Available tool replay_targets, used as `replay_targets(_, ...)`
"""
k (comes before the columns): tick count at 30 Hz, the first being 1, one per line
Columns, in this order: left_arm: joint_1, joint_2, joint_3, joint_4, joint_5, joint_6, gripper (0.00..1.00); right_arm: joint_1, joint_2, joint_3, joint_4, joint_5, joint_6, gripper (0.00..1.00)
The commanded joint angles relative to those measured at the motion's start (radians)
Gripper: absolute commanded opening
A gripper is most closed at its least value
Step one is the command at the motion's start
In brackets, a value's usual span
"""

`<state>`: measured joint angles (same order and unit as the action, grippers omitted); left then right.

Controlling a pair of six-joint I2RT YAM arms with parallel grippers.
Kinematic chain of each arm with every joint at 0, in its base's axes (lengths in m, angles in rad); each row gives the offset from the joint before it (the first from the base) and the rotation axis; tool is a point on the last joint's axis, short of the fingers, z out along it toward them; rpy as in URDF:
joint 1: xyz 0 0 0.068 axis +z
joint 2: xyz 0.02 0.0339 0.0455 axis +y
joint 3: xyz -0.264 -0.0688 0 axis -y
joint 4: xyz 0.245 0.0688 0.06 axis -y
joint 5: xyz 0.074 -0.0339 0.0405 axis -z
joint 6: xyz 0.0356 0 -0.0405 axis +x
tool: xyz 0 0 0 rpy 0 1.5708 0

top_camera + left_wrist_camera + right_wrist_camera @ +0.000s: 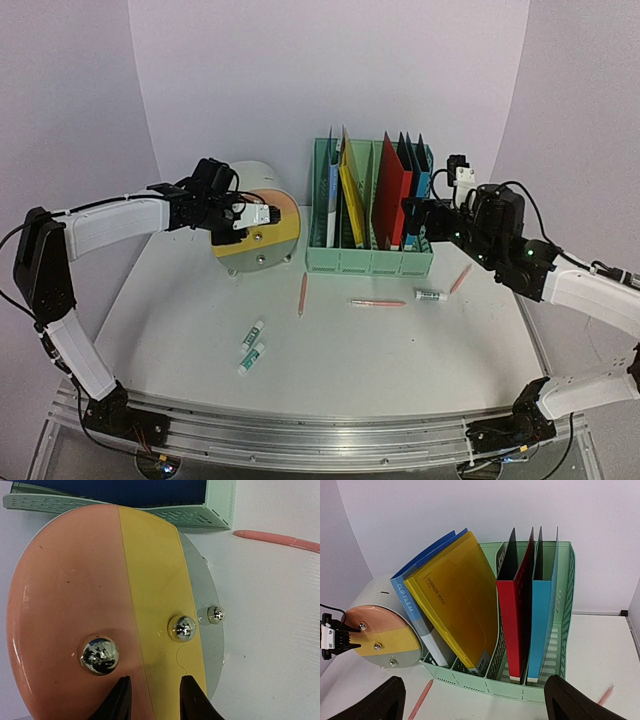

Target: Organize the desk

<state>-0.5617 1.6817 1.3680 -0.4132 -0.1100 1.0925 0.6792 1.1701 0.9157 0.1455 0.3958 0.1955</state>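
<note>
Slippage at the knobs is the likeliest trouble. The left claw (152, 700) hangs spread and empty in front of the round drawer unit (283, 232). Its fingertips (120, 696) straddle the seam between the orange front (70, 580) and the yellow front (155, 570), lined up with neither the orange-front knob (99, 655) nor the yellow-front knob (182, 628). Closing from here would, I judge, pinch air or glance off a rounded, polished chrome ball. A pull on a poor grip could also drag the whole unit: it looks to rest on small feet under its curved side. It stands just beside the mint-green file rack (370, 262).

The right claw (477, 705) is spread wide and holds nothing. It faces the rack, close to the red folder (512, 625) and the light-blue folder (542, 625). A forward move could tip these upright folders or shove the rack back.

The bench (400, 350) spreads under both arms. Loose on it lie three pink pens (302, 294) and three small white-and-green tubes (252, 334), all untouched. A low sweep by either forearm might roll them toward the front rail (320, 430); the pens, being round, would likely travel farthest.
</note>
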Motion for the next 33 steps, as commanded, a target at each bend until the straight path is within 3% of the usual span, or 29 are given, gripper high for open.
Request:
replay_targets(1, 0.006, -0.030, -0.044, 0.066, -0.005, 0.047, 0.33, -0.003, -0.033, 0.000, 0.006, 0.017, -0.005, 0.98)
replay_targets(5, 0.006, -0.101, -0.162, 0.166, 0.079, 0.159, 0.43, -0.003, -0.035, -0.003, 0.006, 0.020, -0.002, 0.98)
replay_targets(7, 0.004, -0.172, -0.309, 0.317, 0.182, 0.260, 0.50, -0.003, -0.032, -0.004, 0.006, 0.017, -0.002, 0.98)
replay_targets(11, 0.000, -0.222, -0.538, 0.680, 0.255, 0.452, 0.55, -0.003, -0.026, -0.006, 0.006, 0.012, -0.004, 0.98)
replay_targets(15, 0.010, -0.175, -0.636, 0.956, 0.249, 0.537, 0.61, -0.003, -0.037, -0.024, 0.006, 0.009, -0.001, 0.98)
replay_targets(23, 0.031, -0.048, -0.611, 1.102, 0.246, 0.613, 0.63, -0.003, -0.056, -0.042, 0.006, 0.017, -0.007, 0.98)
replay_targets(33, 0.043, 0.054, -0.535, 1.102, 0.263, 0.686, 0.61, -0.003, -0.058, -0.039, 0.006, 0.014, -0.015, 0.98)
